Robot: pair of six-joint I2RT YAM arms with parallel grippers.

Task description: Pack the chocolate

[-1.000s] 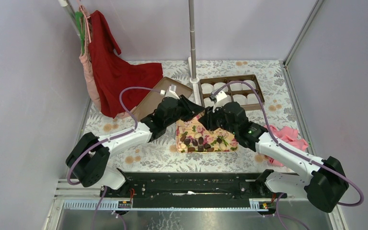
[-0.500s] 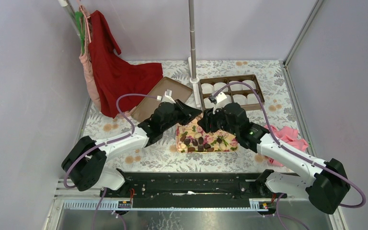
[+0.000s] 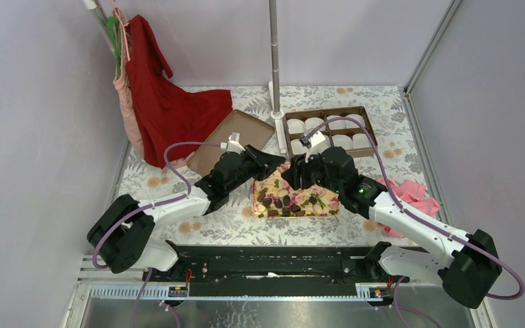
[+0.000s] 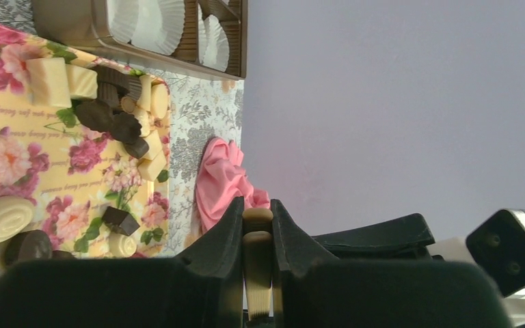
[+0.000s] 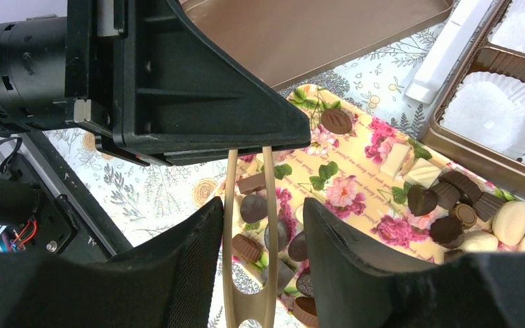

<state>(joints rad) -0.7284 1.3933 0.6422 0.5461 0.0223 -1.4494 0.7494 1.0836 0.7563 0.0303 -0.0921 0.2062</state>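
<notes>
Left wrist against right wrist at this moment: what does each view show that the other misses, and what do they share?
Left wrist only: the pink cloth on the table.
Right wrist only: the brown lid, and the right gripper, open, with the tongs running between its fingers.
Both: the floral tray with chocolate on it, the box of paper cups, and the tongs clamped in the left gripper.

Cream tongs (image 5: 230,225) stand between parted fingers (image 5: 178,273) of the right gripper (image 5: 261,208), over chocolate (image 5: 253,208).
</notes>
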